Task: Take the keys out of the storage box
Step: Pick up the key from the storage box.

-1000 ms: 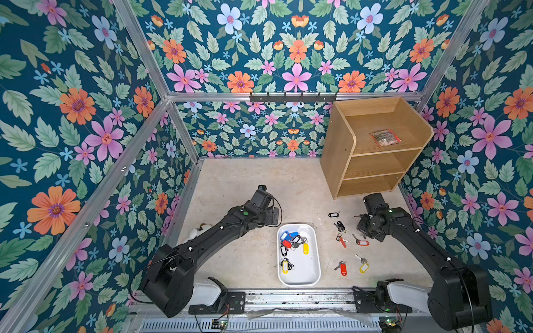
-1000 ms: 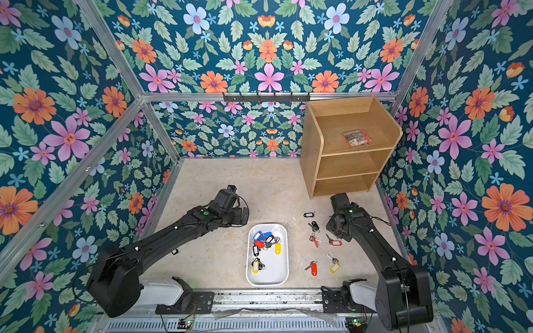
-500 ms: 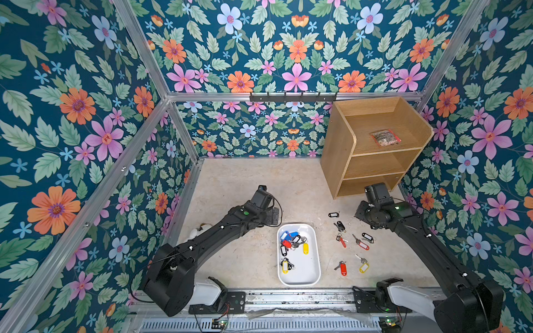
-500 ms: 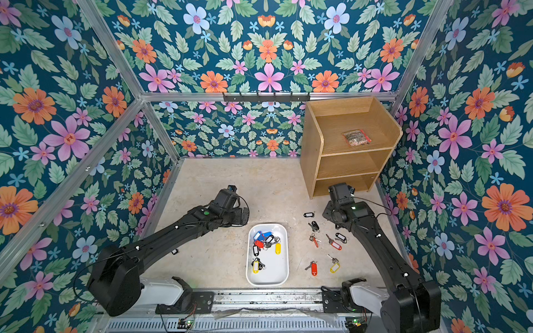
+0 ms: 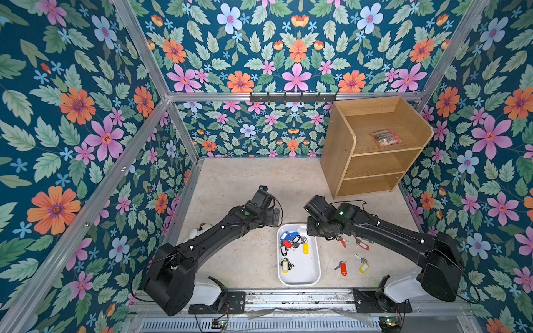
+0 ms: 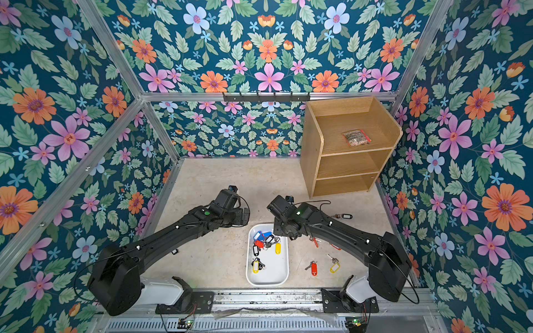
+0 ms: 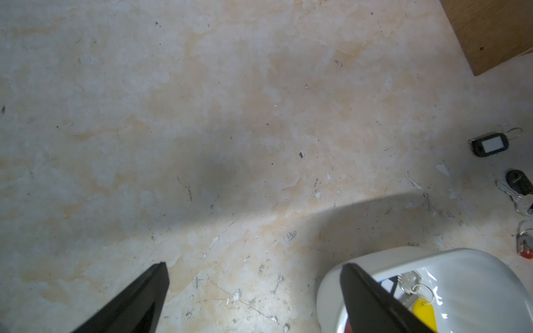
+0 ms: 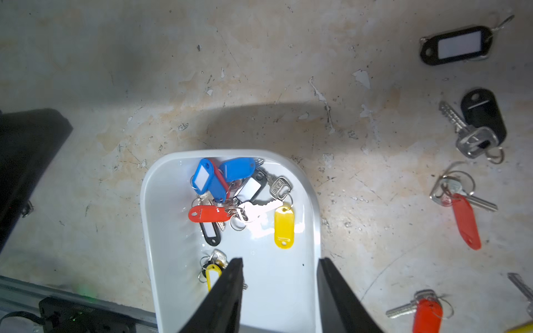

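Note:
The storage box (image 5: 298,276) is a shallow white tray near the front, seen in both top views (image 6: 268,276). Several keys (image 8: 230,196) with blue, red, black and yellow tags lie bunched at its far end. One yellow-tagged key (image 8: 212,274) lies apart nearer the middle. My right gripper (image 8: 279,261) hangs open above the box's floor (image 8: 173,230), holding nothing. My left gripper (image 7: 253,264) is wide open over bare floor just left of the box's far corner (image 7: 331,288), also empty.
Several tagged keys lie loose on the floor right of the box: red (image 5: 342,268), yellow (image 5: 363,266) and black (image 8: 484,115). A wooden shelf unit (image 5: 372,147) with a packet (image 5: 385,137) stands back right. Floral walls enclose the floor.
My right arm has swung left from the loose keys to above the box, and its jaws have opened. The left arm has not moved.

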